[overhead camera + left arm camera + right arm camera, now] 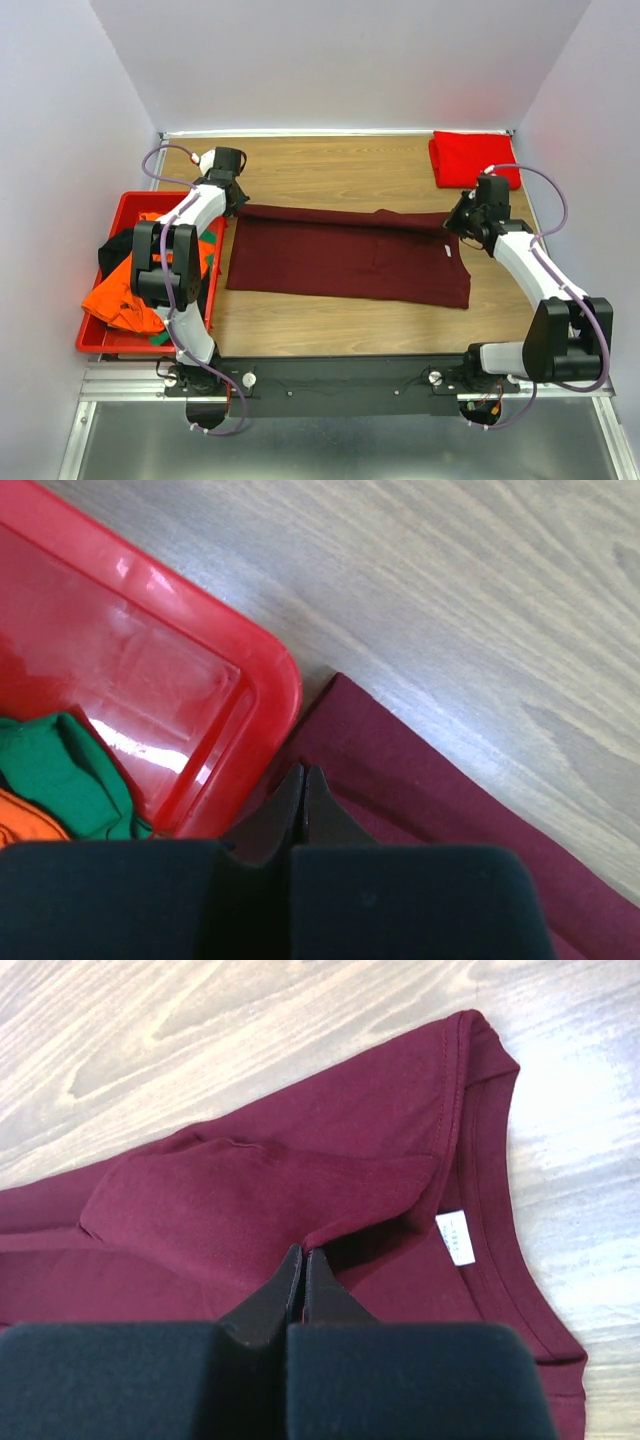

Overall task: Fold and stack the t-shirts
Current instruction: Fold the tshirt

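The maroon t-shirt [350,255] is lying as a long band across the middle of the counter [330,170], collar toward 3 o'clock. The right gripper [303,1255] is clenching a raised fold beside the collar label. The left gripper [303,775] is clamped shut over the 9 o'clock corner, just beside the red tray [130,197]; whether cloth is caught there I cannot tell. If only one end is truly being held, the fold will likely be skewing or dragging. A folded red t-shirt [472,158] is sitting at 1 o'clock.
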Robot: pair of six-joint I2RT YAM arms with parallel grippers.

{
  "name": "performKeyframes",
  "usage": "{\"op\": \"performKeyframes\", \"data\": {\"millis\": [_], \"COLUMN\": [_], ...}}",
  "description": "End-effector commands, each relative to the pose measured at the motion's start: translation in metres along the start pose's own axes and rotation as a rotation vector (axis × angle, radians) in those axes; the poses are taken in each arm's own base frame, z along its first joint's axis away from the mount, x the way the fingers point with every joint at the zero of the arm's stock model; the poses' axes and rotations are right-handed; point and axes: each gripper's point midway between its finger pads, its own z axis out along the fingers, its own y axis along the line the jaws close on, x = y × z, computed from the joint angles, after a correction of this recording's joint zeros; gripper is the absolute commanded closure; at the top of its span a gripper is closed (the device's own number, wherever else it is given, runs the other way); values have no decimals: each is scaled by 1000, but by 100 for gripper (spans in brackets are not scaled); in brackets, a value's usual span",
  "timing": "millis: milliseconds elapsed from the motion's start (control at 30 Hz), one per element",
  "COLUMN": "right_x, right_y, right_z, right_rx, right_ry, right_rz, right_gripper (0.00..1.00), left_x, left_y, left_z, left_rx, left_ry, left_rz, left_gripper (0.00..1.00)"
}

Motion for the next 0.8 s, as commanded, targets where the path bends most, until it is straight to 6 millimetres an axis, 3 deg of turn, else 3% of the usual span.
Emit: {"op": "performKeyframes", "data": {"millis": [0,767], "right_x": [8,49], "right_y": [-4,-30], "right_z": [-9,-10], "right_rx": [11,72], "right_ry": [7,72], "right_rz": [10,31], "right_gripper": [100,100], "left_x": [-10,23], "left_y": [6,22], "left_z": [-11,-5], "left_rx": [5,-5], "left_ry": [-36,32], "left_rz": [-5,24], "left_gripper": [100,100]}}
